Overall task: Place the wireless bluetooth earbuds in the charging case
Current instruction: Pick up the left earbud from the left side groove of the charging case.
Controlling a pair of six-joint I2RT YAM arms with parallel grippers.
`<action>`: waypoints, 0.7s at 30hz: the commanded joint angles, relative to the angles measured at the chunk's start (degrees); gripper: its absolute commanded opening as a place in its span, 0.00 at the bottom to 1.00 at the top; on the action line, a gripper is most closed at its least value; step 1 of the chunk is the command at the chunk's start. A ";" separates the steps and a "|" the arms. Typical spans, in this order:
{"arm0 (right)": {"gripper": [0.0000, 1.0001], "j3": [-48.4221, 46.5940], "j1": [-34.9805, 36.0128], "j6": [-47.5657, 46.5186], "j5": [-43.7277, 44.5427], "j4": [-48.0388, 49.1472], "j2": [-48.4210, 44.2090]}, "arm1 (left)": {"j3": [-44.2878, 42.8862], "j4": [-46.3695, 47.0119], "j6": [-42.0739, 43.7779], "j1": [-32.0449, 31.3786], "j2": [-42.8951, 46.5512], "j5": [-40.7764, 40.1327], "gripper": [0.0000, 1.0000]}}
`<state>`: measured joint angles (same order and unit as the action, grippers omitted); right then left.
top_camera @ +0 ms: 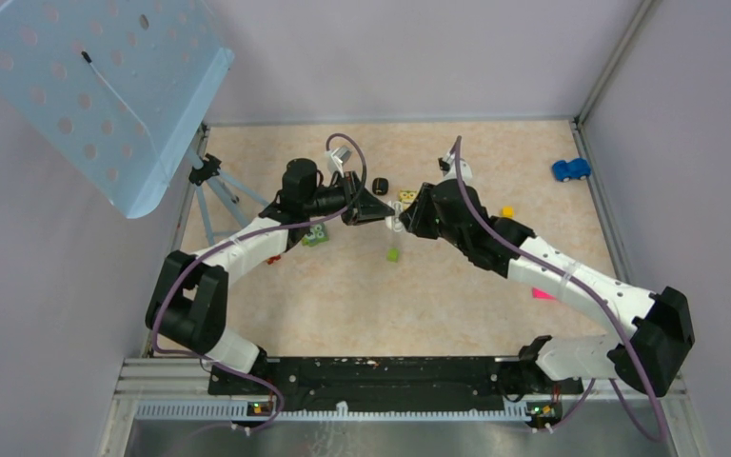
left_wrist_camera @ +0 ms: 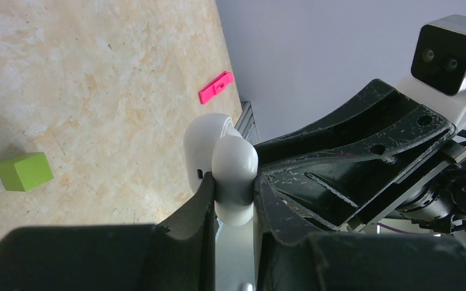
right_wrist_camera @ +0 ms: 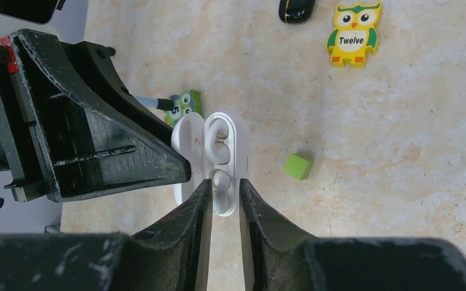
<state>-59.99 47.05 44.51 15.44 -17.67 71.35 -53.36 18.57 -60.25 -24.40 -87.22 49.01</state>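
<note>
The white charging case (right_wrist_camera: pixel 218 154) is held above the table, lid (right_wrist_camera: pixel 188 136) open and two white moulded sockets showing. My left gripper (left_wrist_camera: pixel 233 185) is shut on the case's open lid, coming in from the left of the top view (top_camera: pixel 381 211). My right gripper (right_wrist_camera: pixel 224 185) meets it from the right (top_camera: pixel 407 219). Its jaws stand a narrow gap apart over the case's near socket, with that end of the case visible between them. The wireless bluetooth earbuds are hidden or out of view; I cannot tell whether the sockets are filled.
A green cube (right_wrist_camera: pixel 297 166) lies just in front of the case, a yellow owl tile (right_wrist_camera: pixel 353 25) and a dark rounded object (right_wrist_camera: pixel 296 9) beyond it. A green owl tile (right_wrist_camera: pixel 184 104), pink piece (top_camera: pixel 541 294), blue toy car (top_camera: pixel 570 169) and tripod (top_camera: pixel 214 181) are around.
</note>
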 commanded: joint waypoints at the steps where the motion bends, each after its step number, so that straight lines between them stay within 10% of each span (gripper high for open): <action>1: 0.22 -0.10 -0.50 0.87 -1.41 1.71 -0.12 | -2.05 2.39 0.68 -0.12 2.52 0.90 0.00; 21: 0.16 0.79 -1.19 1.68 -3.01 2.35 0.54 | -1.51 3.24 0.75 -0.12 3.02 1.32 0.00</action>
<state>-59.61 46.54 45.58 12.67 -16.95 71.77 -53.36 18.63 -60.14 -24.40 -86.74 49.23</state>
